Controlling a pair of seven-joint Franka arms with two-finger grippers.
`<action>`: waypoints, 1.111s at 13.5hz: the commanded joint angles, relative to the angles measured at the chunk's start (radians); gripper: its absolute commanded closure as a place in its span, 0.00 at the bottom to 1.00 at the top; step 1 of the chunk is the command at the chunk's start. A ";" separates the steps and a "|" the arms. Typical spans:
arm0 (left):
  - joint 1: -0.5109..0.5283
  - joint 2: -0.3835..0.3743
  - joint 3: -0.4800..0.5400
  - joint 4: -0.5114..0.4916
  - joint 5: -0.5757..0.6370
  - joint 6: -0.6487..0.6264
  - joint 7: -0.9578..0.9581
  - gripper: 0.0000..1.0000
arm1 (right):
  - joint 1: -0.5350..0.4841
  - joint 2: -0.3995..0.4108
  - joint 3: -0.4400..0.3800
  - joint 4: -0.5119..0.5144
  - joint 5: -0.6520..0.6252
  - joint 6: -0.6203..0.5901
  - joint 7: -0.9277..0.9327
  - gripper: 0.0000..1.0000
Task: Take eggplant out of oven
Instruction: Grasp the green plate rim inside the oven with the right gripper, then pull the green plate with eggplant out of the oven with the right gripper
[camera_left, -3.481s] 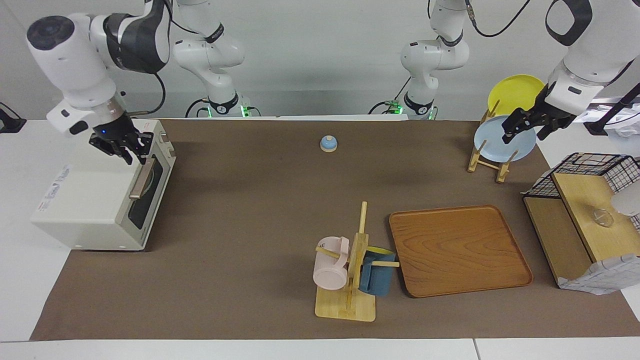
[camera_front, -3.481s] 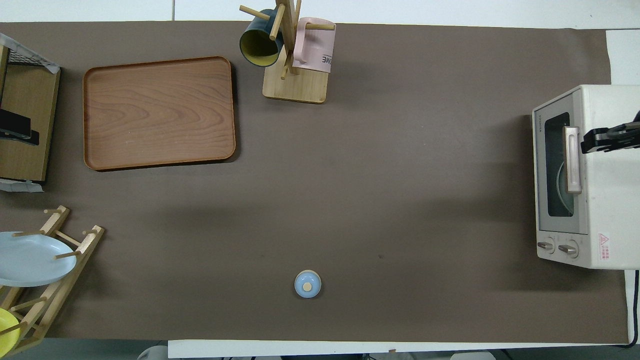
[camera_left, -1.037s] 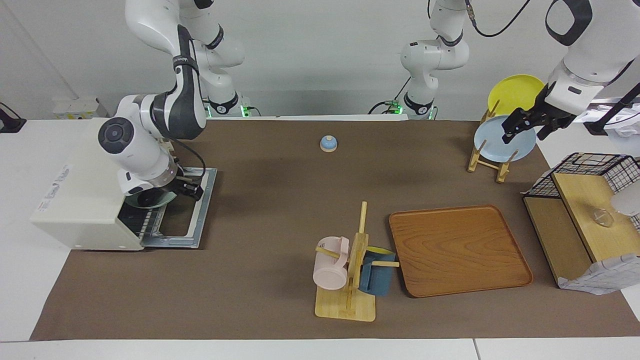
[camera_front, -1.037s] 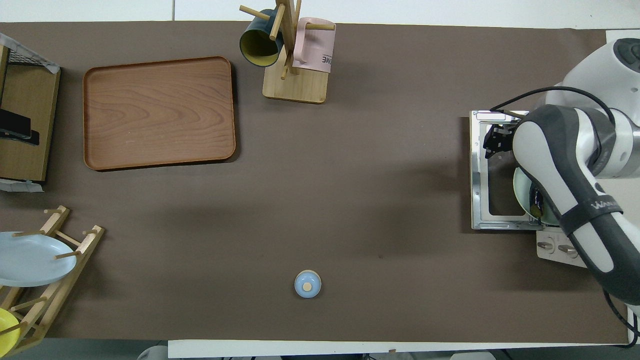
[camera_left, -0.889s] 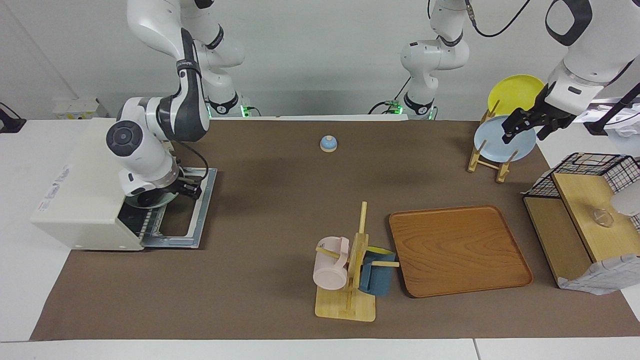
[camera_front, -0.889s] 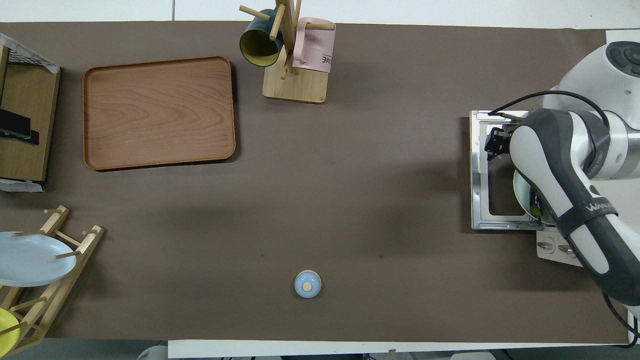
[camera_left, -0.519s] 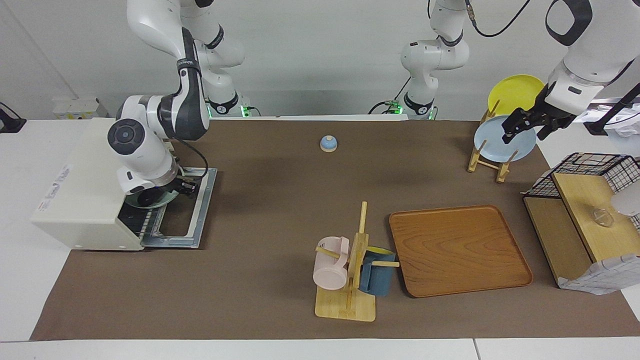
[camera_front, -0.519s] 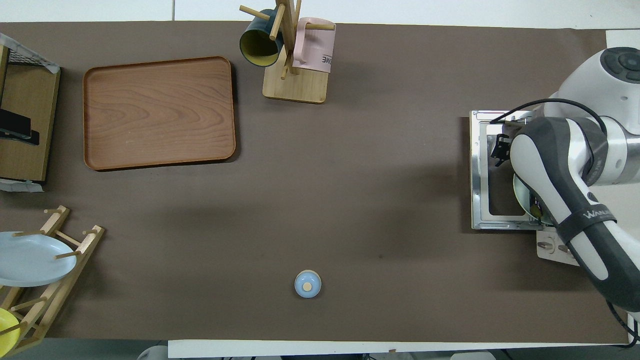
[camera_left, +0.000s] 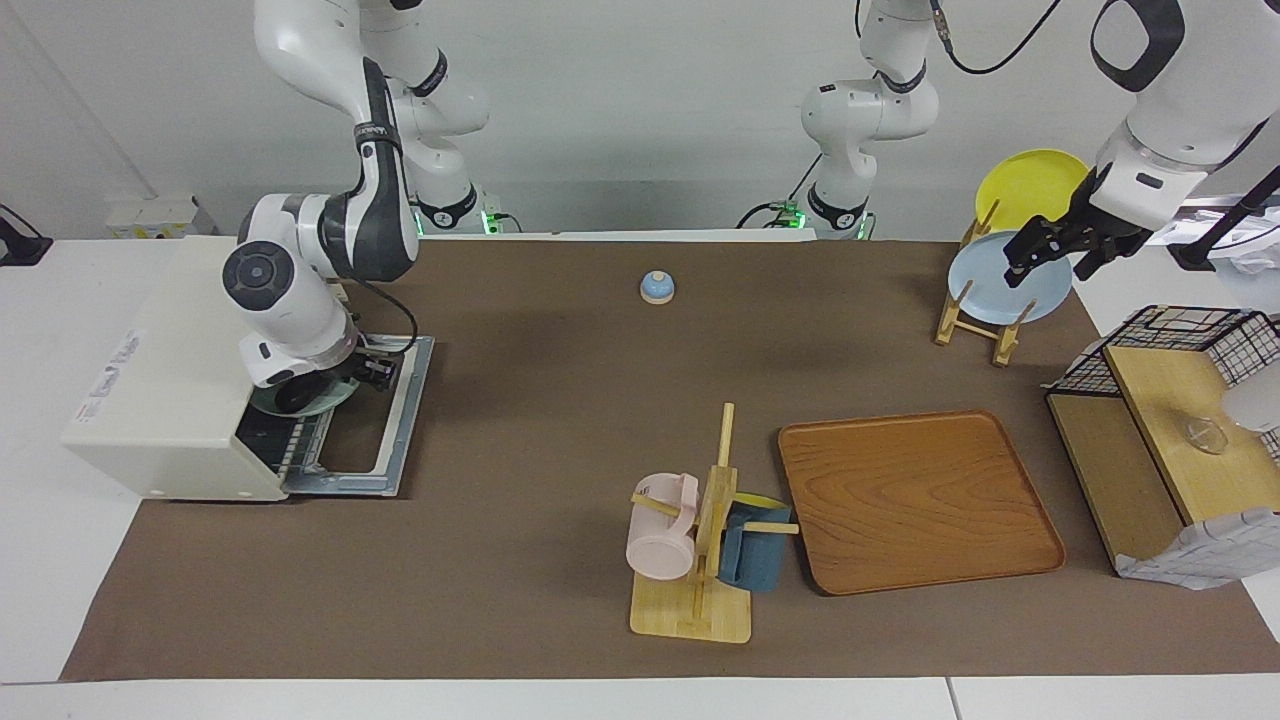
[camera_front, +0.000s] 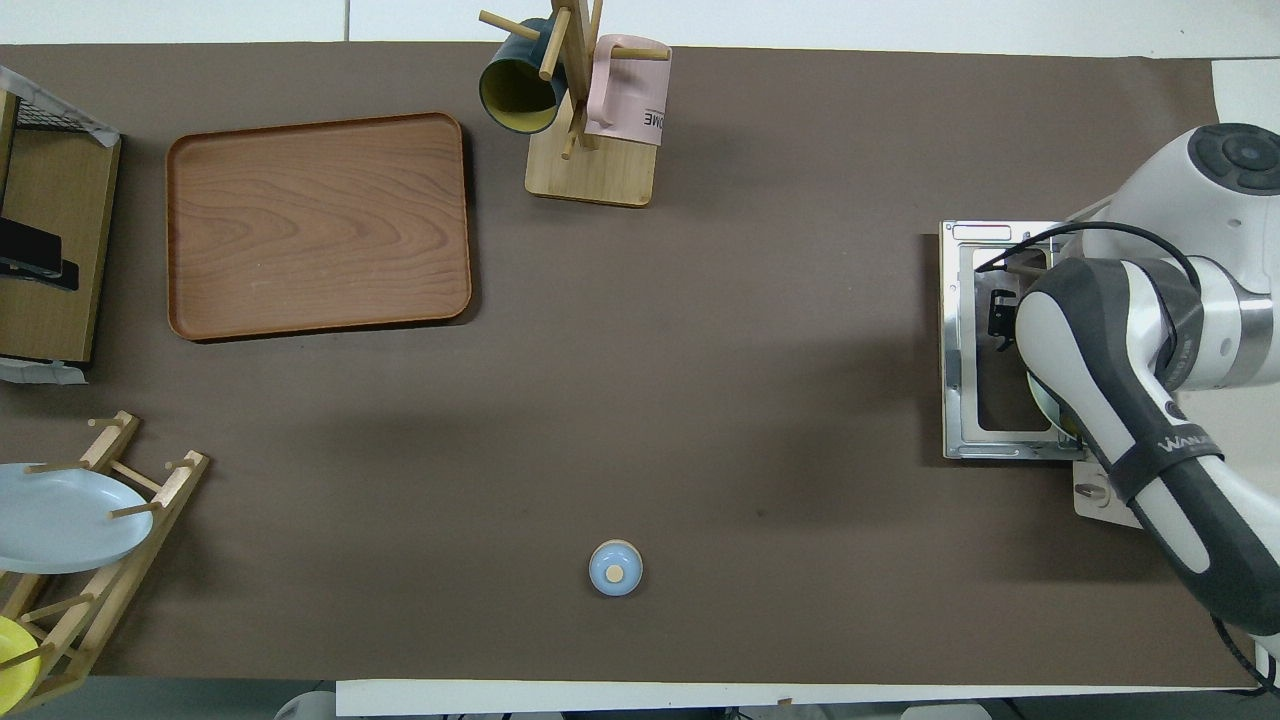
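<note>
The cream-white oven (camera_left: 170, 400) stands at the right arm's end of the table, and its knob panel shows in the overhead view (camera_front: 1105, 495). Its door (camera_left: 400, 420) lies open and flat on the mat. A pale green plate (camera_left: 335, 398) sits on the wire rack at the oven's mouth. A dark shape on it, the eggplant (camera_left: 292, 398), is mostly hidden under my right wrist. My right gripper (camera_left: 377, 372) hangs low over the open door beside the plate. My left gripper (camera_left: 1050, 262) is open and waits above the plate rack.
A blue bell (camera_left: 656, 287) stands mid-table near the robots. A mug tree (camera_left: 700, 540) with a pink and a blue mug stands beside a wooden tray (camera_left: 920, 500). The plate rack (camera_left: 975, 320) and a shelf with a wire basket (camera_left: 1170, 440) are at the left arm's end.
3.5 s ago the oven door was shut with my right gripper at its handle; now it lies open. In the last second the right gripper shifted slightly over the door toward the plate.
</note>
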 joint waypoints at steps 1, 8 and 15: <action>-0.003 -0.009 0.005 -0.007 -0.006 -0.012 -0.008 0.00 | -0.011 -0.033 0.012 -0.044 -0.035 0.025 -0.027 0.81; -0.003 -0.009 0.005 -0.007 -0.006 -0.012 -0.008 0.00 | 0.252 0.037 0.022 0.172 -0.083 -0.121 0.130 1.00; -0.003 -0.009 0.005 -0.007 -0.006 -0.012 -0.008 0.00 | 0.608 0.606 0.071 0.954 0.104 -0.249 0.739 1.00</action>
